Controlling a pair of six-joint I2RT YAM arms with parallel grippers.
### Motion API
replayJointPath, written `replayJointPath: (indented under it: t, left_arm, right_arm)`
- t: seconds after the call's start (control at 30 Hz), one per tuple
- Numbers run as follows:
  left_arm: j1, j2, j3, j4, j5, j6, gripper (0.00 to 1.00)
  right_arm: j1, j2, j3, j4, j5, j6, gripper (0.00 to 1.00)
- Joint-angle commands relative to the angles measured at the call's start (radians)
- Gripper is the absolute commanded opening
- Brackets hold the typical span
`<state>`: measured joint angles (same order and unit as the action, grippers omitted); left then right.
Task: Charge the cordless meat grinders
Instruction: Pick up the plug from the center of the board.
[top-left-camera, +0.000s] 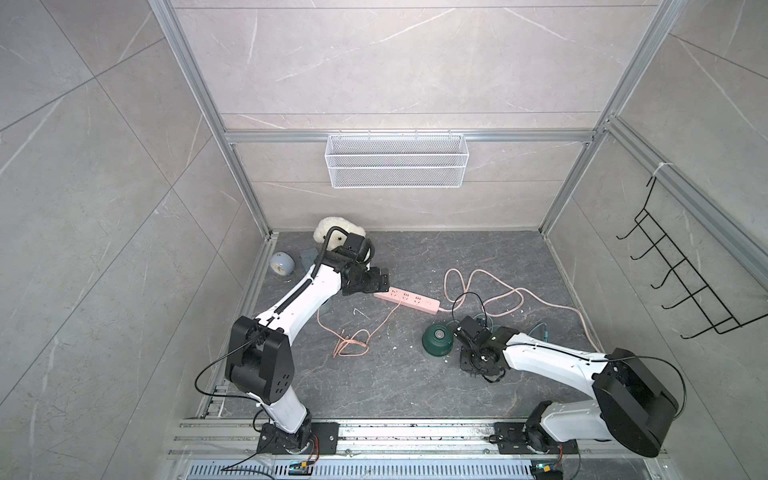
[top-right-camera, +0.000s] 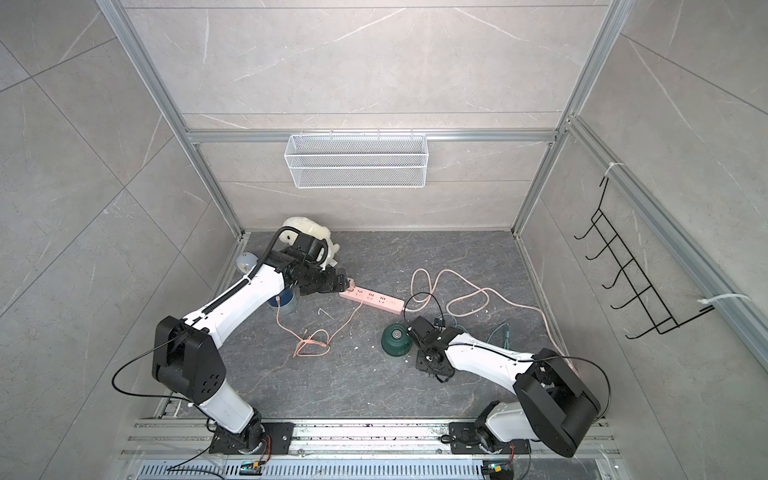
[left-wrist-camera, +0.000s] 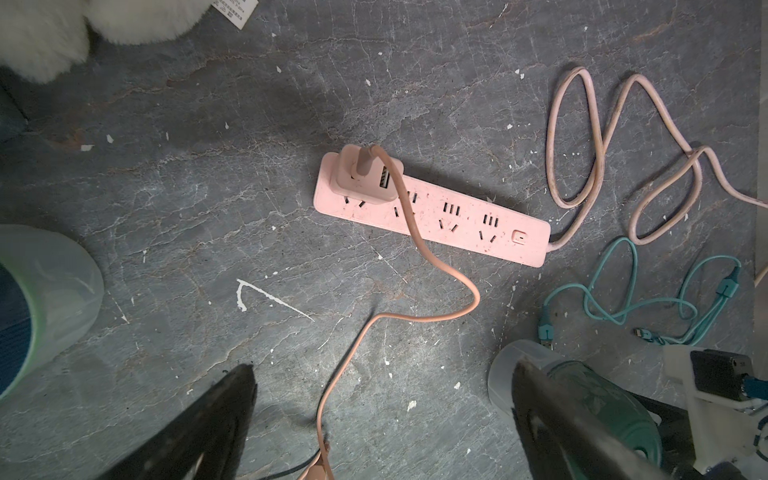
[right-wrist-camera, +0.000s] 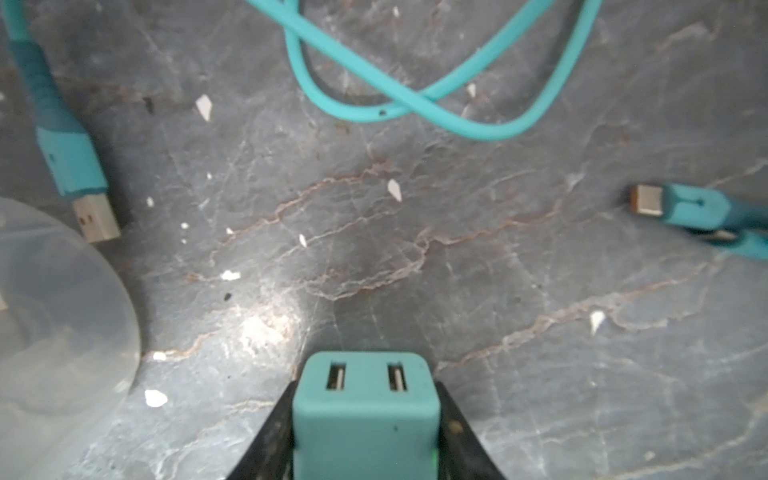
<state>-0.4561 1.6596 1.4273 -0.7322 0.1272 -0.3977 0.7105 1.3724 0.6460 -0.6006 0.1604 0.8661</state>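
Two grinders sit on the worktop (top-left-camera: 395, 386), and only the navy one looks wired up yet. Nearest you, at the lower right of a top view, the right pincer (right-wrist-camera: 365, 386) is clamped on the teal plug cube (right-wrist-camera: 365, 419) with its ports facing out, probably so you can carry it to a socket. The green grinder (top-left-camera: 437, 338) sits just left of that pincer. The teal cable (right-wrist-camera: 361, 113) lies loose nearby, its USB plug (right-wrist-camera: 70, 162) free.

At mid-frame lies the pink power strip (top-left-camera: 409, 300). A pink adapter (left-wrist-camera: 345, 166) fills its left-end socket and the pink cable (left-wrist-camera: 417, 237) crosses the next one, so choose a socket nearer the right end. The left pincer (left-wrist-camera: 382, 365) hangs spread wide and empty over the adapter end. The navy grinder (top-right-camera: 284, 300) is partly hidden beneath the left arm (top-right-camera: 245, 303).

Farthest back, at the worktop's upper left, a plush toy (top-left-camera: 345, 224) and a pale blue ball (top-left-camera: 281, 264) sit well clear.
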Motion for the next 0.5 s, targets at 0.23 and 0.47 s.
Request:
replayJointPath:
  t: [0.23,0.47]
  left_arm:
    - [-0.003,-0.006,0.058,-0.065,0.226,-0.003,0.94]
    - [-0.037,0.022,0.163,-0.084,0.47,-0.034,0.88]
  right_arm:
    - [0.004,-0.301,0.093,0.024,0.065,-0.324,0.26]
    - [0.003,-0.34,0.174,0.174,-0.069,-0.641,0.27]
